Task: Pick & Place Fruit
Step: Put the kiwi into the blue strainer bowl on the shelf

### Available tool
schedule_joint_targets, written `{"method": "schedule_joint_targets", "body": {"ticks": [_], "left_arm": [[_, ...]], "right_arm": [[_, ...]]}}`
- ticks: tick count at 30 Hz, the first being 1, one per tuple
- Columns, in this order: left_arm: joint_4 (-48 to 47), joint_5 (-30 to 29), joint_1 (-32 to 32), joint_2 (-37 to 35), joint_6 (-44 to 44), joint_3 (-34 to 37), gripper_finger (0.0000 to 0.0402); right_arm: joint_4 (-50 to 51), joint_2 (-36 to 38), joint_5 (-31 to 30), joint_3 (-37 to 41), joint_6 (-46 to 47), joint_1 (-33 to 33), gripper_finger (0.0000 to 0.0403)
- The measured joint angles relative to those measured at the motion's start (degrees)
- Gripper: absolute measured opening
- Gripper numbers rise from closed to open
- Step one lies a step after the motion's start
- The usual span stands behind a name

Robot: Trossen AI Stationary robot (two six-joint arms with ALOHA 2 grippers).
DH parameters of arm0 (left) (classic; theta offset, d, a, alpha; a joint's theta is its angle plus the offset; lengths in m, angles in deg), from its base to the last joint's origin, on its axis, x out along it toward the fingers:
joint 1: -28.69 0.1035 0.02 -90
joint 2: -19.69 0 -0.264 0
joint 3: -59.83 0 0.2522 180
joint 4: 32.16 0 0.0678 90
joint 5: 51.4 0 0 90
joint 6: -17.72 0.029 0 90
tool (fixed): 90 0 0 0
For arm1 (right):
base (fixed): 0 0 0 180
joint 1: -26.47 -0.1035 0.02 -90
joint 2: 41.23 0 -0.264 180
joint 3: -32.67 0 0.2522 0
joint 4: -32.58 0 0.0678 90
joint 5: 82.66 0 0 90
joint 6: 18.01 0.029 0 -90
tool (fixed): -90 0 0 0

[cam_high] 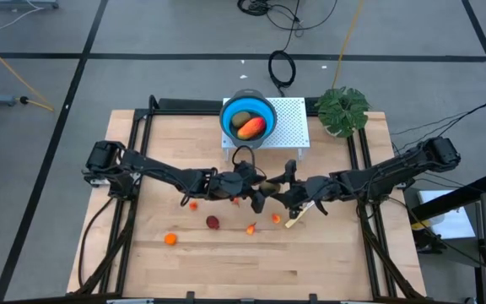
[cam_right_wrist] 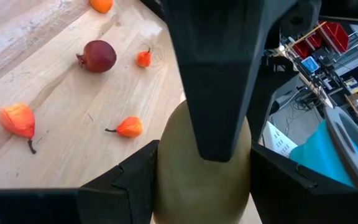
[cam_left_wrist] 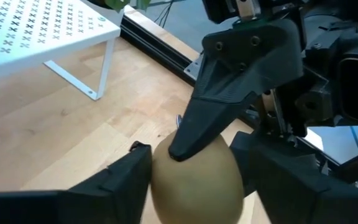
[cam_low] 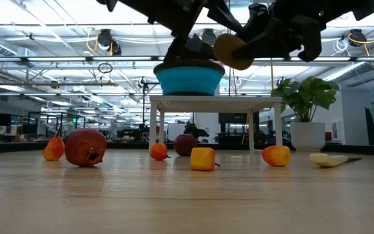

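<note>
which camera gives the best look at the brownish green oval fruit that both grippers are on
The left wrist view: the oval fruit is large in the lower middle of the frame, with the left gripper's fingers at its sides and the right gripper's finger on top. The right wrist view shows it partly covered. The low view shows it small; the high view barely.

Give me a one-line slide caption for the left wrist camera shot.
Mid-air handover: the brownish-green oval fruit sits between the left gripper jaws while the right gripper grips it too, above the wooden table.
</note>
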Motion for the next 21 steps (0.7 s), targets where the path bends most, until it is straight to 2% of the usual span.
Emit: {"method": "schedule_joint_targets", "body": {"ticks": [8,16,21], "left_arm": [[-0.6,1.5,0.3,0.0,-0.4,0.0,0.0175],[-0.5,2.3,0.2,-0.1,-0.2,0.0,0.0180],[-0.6,3.9,0.2,-0.1,-0.4,0.0,0.0181]], "right_arm": [[0.0,0.0,0.1,0.0,3.0,0.0,0.0205],[-0.4,0.0,0.3,0.0,5.3,0.0,0.0238],[0.1,0.0,0.5,0.0,10.3,0.0,0.0260]]}}
